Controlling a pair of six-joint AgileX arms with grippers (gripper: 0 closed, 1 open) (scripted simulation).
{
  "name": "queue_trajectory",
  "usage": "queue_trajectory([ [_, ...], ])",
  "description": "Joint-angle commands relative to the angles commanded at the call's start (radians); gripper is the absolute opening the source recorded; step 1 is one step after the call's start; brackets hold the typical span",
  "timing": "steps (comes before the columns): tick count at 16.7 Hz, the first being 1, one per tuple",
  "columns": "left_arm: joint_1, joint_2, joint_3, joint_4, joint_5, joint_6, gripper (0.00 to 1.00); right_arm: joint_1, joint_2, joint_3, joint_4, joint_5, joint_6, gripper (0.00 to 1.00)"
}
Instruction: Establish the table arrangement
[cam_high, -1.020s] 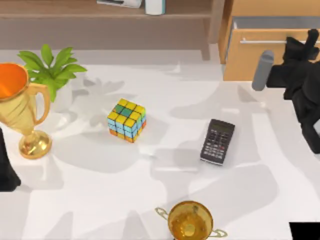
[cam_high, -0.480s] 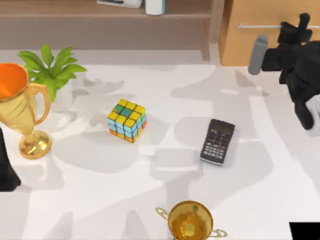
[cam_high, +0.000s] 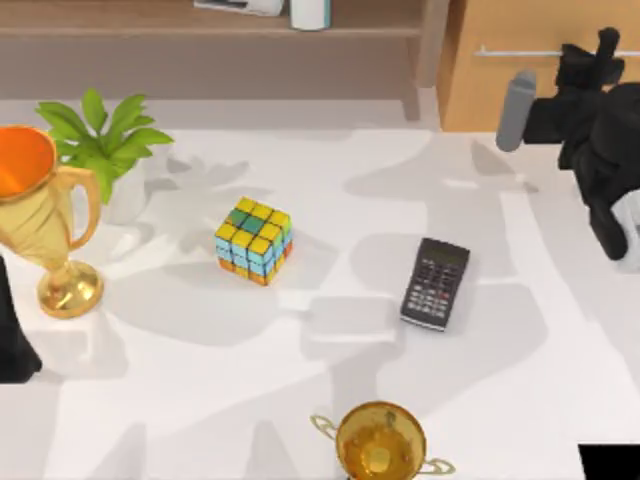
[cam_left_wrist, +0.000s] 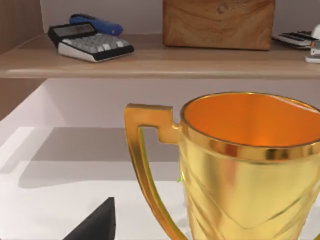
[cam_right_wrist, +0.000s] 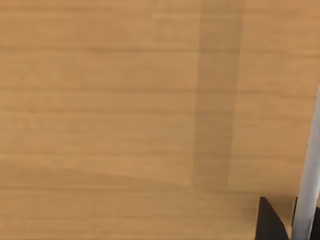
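The white table (cam_high: 200, 400) carries a multicoloured cube (cam_high: 253, 240) left of centre and a black calculator (cam_high: 436, 283) right of centre. A tall gold trophy (cam_high: 40, 220) stands at the left edge, and it looms close in the left wrist view (cam_left_wrist: 250, 165). Another gold trophy (cam_high: 380, 445) stands at the front edge. My right gripper (cam_high: 603, 48) is at the back right, against the silver handle (cam_high: 520, 51) of the light-wood drawer cabinet (cam_high: 500, 25), whose drawer is shut. The right wrist view has the drawer front (cam_right_wrist: 125, 100) and the handle (cam_right_wrist: 310, 175) very near. My left arm (cam_high: 10, 340) is parked at the left edge.
A green potted plant (cam_high: 100, 135) stands behind the left trophy. The brown shelf (cam_high: 200, 20) runs along the back; in the left wrist view it bears a grey calculator (cam_left_wrist: 90, 42) and a wooden box (cam_left_wrist: 217, 22).
One second ago the drawer stood open; the right gripper moved back with the handle and the drawer is now shut. Little has shifted in the last half second. The left arm stayed still.
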Motion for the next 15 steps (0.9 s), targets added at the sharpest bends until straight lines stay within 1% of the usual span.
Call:
queue_trajectory([
  [8,0.000,0.000,0.000,0.000,0.000,0.000,1.00,0.000,0.000,0.000,0.000,0.000,0.000,0.98],
  [9,0.000,0.000,0.000,0.000,0.000,0.000,1.00,0.000,0.000,0.000,0.000,0.000,0.000,1.00],
  [15,0.000,0.000,0.000,0.000,0.000,0.000,1.00,0.000,0.000,0.000,0.000,0.000,0.000,1.00],
])
